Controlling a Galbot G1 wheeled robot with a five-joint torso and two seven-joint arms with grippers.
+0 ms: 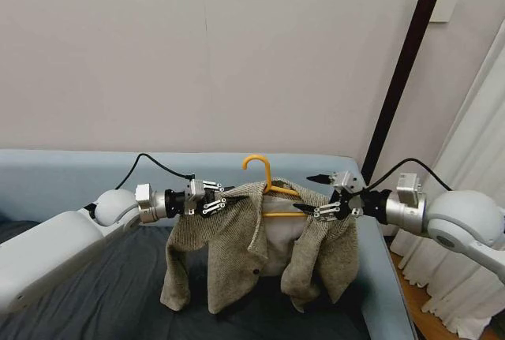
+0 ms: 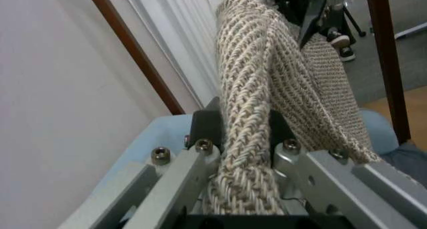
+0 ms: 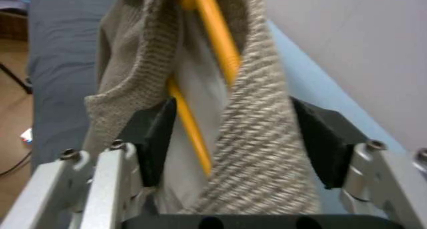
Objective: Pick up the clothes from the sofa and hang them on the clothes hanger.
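A beige knitted cardigan hangs on a yellow hanger held in the air above the sofa. My left gripper is shut on the cardigan's shoulder; in the left wrist view the knit is pinched between its pads. My right gripper is at the other shoulder, open. The right wrist view has the hanger's yellow bar and a strip of knit running between the spread pads, with a gap on each side.
The sofa has a light blue back and a dark grey seat under the garment. A dark wooden post leans up at the right. White curtains hang beyond it, and a plain wall lies behind.
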